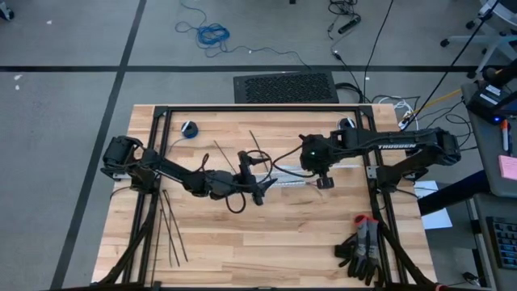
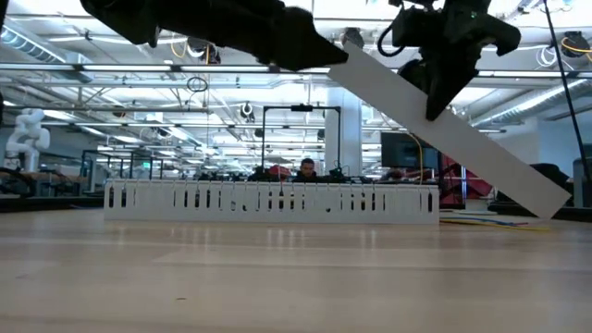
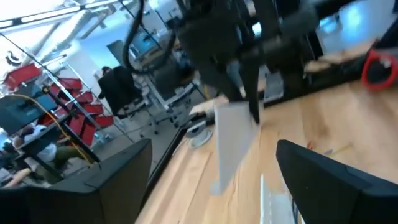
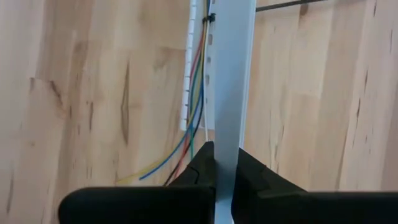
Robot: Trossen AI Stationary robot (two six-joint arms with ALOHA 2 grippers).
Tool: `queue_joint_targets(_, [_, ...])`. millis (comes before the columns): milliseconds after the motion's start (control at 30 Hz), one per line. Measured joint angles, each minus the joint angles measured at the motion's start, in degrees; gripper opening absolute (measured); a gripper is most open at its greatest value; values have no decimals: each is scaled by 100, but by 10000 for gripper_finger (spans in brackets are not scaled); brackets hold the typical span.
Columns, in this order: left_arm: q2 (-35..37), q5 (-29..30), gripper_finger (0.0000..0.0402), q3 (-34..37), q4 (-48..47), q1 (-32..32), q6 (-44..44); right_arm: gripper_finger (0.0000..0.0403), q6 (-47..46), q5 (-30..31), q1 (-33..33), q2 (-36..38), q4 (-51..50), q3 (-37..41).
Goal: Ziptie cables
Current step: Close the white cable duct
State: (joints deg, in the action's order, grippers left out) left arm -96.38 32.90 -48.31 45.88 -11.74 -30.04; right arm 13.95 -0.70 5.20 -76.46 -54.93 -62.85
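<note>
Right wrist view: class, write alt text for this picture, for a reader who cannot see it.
The right gripper is shut on a long flat white strip that runs up the picture's middle over a wooden table. Beneath it lies a white slotted duct holding the cables, coloured wires with a black ziptie around them, their loose ends spilling onto the wood.

From my remote seat: a robotics lab or workshop hall. Around the wooden table (image 1: 266, 234) lies grey floor marked with black tape lines. Beyond the table I see exposed ceiling trusses (image 2: 185, 79), monitors (image 2: 402, 148), red parts bins (image 3: 81, 112), and a seated person (image 2: 306, 169).
</note>
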Motion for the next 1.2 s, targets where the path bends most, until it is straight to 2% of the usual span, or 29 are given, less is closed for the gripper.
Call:
queue_joint_targets(67, [13,-198,340,0,77,91,134,8,31,9,2,-60,44,0])
queue_joint_targets(267, [13,-1500,340,0,-130,602,1077,8,165,-97,-1,-160,219,0])
queue_joint_targets(433, [13,-1968,338,0,-383,999,1671,8,173,-105,-3,-160,300,0])
queue_joint_targets(533, [13,-2193,320,0,-339,1058,1804,8,180,-119,-2,-160,312,0])
queue_joint_targets(700, [13,-2260,244,0,-313,1059,1884,8,198,-105,-1,-160,351,0])
queue_joint_targets(1033, [13,-2923,20,0,-354,1095,1900,8,206,-86,-1,-160,532,0])
queue_joint_targets(1100, [11,-2998,10,0,-348,1153,1872,8,183,-83,-1,-160,536,0])
queue_joint_targets(1200, [11,-3043,23,0,-351,1268,2156,8,130,-36,6,-160,545,0])
